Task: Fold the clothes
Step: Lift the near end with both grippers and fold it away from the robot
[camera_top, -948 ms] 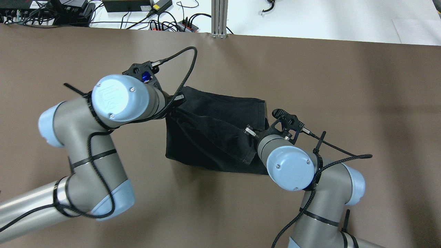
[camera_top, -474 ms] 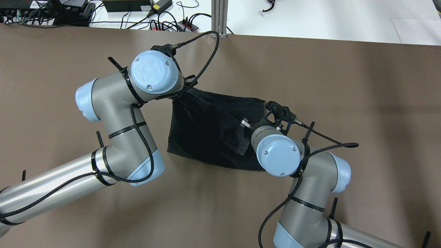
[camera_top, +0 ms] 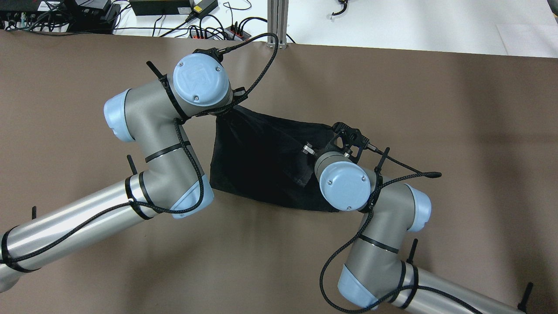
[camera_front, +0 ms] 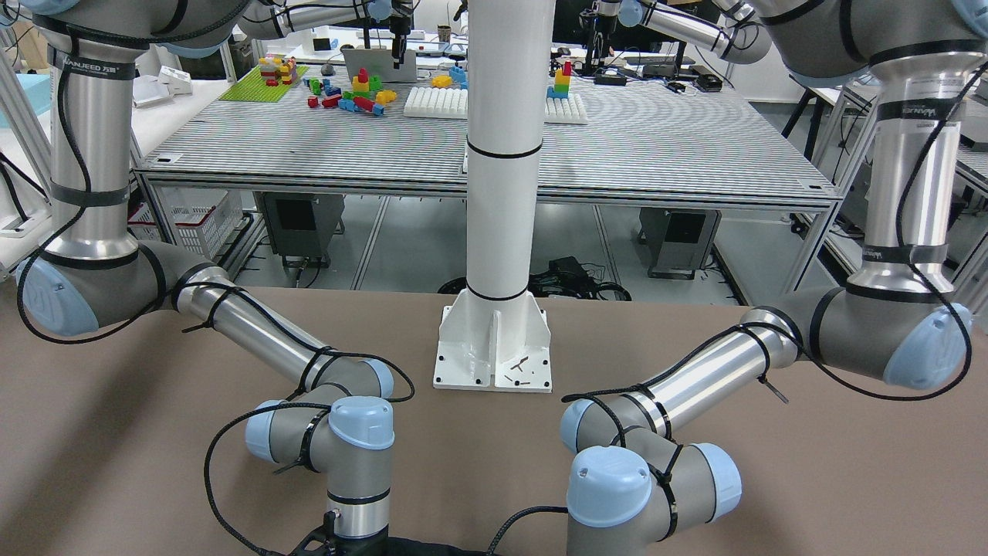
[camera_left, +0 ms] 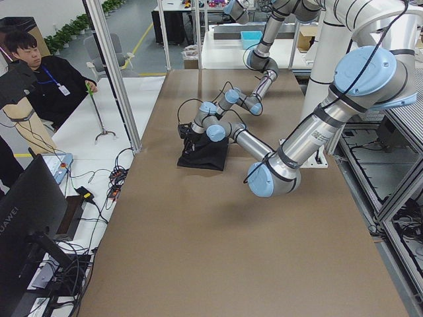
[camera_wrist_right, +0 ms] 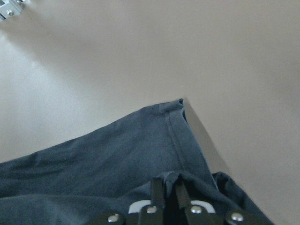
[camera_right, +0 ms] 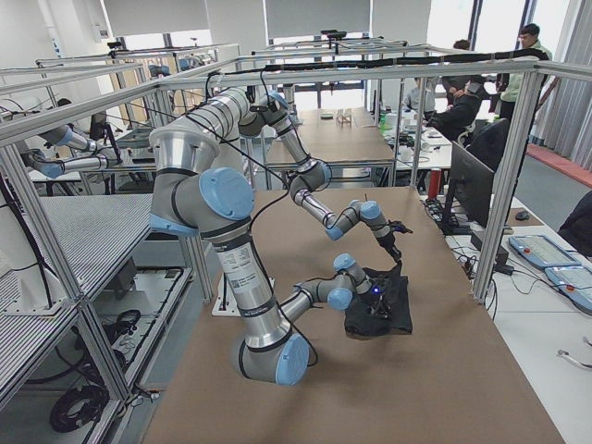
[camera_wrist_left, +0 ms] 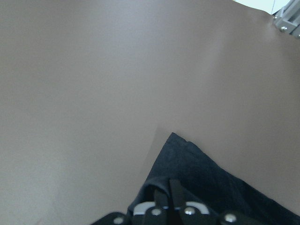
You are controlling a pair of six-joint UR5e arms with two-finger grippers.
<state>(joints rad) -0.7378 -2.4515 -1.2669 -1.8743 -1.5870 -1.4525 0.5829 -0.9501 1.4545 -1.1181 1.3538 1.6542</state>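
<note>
Wrist-mounted views: left fingers (camera_wrist_left: pixel 175 193), right fingers (camera_wrist_right: pixel 158 193) pinch clothes (camera_top: pixel 257 157).

This is a robotics lab. Aluminium frames (camera_right: pixel 511 176) enclose long tables (camera_right: pixel 344 139), and other robot arms (camera_right: pixel 69 157) stand nearby. Toy bricks (camera_front: pixel 355 86) lie on a bench (camera_front: pixel 656 147), and a person (camera_left: pixel 46 86) sits by a monitor (camera_left: pixel 30 211).
</note>
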